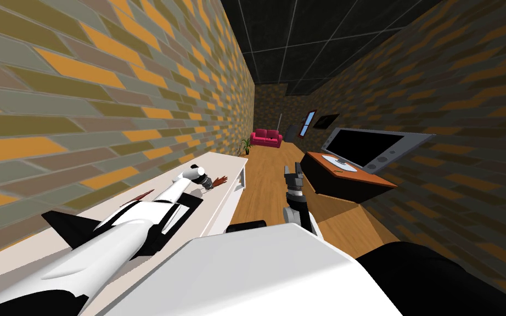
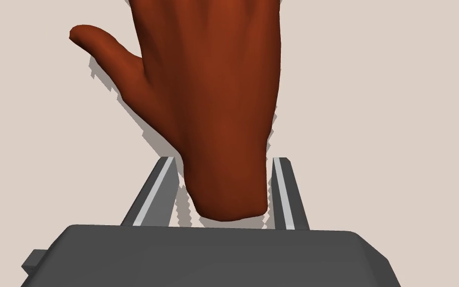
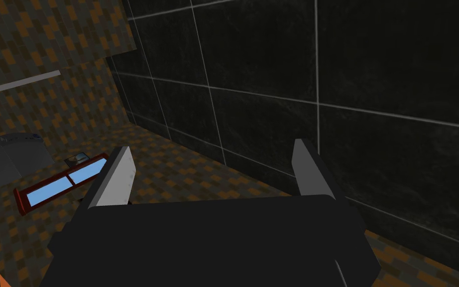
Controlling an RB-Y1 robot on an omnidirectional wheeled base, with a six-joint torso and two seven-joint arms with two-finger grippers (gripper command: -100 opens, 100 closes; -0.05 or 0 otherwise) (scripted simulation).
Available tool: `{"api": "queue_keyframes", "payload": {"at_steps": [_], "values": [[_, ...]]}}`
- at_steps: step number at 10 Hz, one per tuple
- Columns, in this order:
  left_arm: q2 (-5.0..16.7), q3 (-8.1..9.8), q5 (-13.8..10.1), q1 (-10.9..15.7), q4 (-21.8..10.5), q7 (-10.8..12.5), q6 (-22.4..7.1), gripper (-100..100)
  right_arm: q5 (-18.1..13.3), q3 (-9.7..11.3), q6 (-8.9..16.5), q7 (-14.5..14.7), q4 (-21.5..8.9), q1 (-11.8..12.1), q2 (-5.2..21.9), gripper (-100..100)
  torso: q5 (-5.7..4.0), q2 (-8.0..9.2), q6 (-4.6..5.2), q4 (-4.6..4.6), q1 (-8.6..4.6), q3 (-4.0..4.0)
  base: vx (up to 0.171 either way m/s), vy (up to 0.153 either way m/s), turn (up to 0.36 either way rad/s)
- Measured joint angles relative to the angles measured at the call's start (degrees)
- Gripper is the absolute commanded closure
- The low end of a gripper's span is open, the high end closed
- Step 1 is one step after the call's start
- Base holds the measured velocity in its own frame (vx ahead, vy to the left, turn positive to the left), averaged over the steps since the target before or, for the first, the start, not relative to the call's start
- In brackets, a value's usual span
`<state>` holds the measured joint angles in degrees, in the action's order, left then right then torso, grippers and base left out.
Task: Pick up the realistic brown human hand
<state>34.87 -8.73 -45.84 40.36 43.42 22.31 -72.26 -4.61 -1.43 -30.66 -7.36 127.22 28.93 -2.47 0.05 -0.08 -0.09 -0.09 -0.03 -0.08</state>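
counter (image 1: 225, 163): long, pale top, running along the brick wall (image 1: 82, 99); its far end reaches toward a small potted plant (image 1: 245, 145).
brown hand (image 2: 213, 99): lies flat on the counter top, back up, thumb spread out to one side; fingers point away from the wrist camera, cut wrist end toward it. colour is a deep reddish brown. in the head view it sits on the counter's far half, nearer the floor-side edge than the wall.
left gripper (image 2: 224, 160): down at counter level, right at the hand's wrist end.
left jaws: open around the wrist end, one blade off each side, not gripping it. the hand's shadow lies tight under it on the counter.
right gripper (image 3: 212, 147): held up over the wood floor (image 1: 268, 181), off the counter's open side, well apart from the hand.
right jaws: spread wide, nothing between the blades.
across the floor from the counter: a flat dark screen (image 1: 364, 147) on a brown-topped stand (image 1: 356, 176).
beyond the counter's far end: a red sofa (image 1: 266, 137) against the end wall.
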Motion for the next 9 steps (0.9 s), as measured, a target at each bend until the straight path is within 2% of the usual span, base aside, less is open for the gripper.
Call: {"api": "queue_keyframes", "payload": {"at_steps": [1, 3, 4, 6, 9], "values": [[0.01, 0.0, 0.0, 0.0, 0.0, 0.0, 0.0, 100, 0.0, 0.0, 0.0, 0.0, 0.0, 0.0, 0.0, 0, 0.0, 0.0, 0.0, 0.0, 0.0, 0.0, 0.024, -0.024, 0.092], [1.19, 0.04, -1.46, -0.62, -0.1, -1.74, -0.24, 100, 0.0, 0.0, 0.0, 0.0, 0.0, 0.02, -0.01, 0, -0.05, -0.15, -0.15, -0.06, -0.13, -0.1, 0.083, -0.077, 0.219], [2.21, 0.07, -2.72, -0.68, -1.48, -3.86, -0.05, 100, 0.0, 0.0, 0.0, 0.0, 0.0, 0.02, -0.01, 0, -0.06, -0.29, -0.13, -0.08, -0.19, -0.17, 0.07, -0.064, 0.063], [4.03, 0.25, -4.21, -2.31, 0.73, -5.05, -1.16, 100, 0.0, 0.0, 0.0, 0.0, 0.0, 0.01, -0.01, 0, -0.07, -0.24, -0.02, -0.05, -0.27, -0.14, 0.068, -0.1, 0.069], [7.92, 0.52, -8.18, -4.13, 1.26, -9.81, -2.41, 100, 0.0, 0.01, 0.0, 0.0, 0.0, 0.02, -0.01, 0, -0.15, -0.39, -0.01, -0.05, -0.56, -0.21, 0.104, -0.152, 0.132]]}}
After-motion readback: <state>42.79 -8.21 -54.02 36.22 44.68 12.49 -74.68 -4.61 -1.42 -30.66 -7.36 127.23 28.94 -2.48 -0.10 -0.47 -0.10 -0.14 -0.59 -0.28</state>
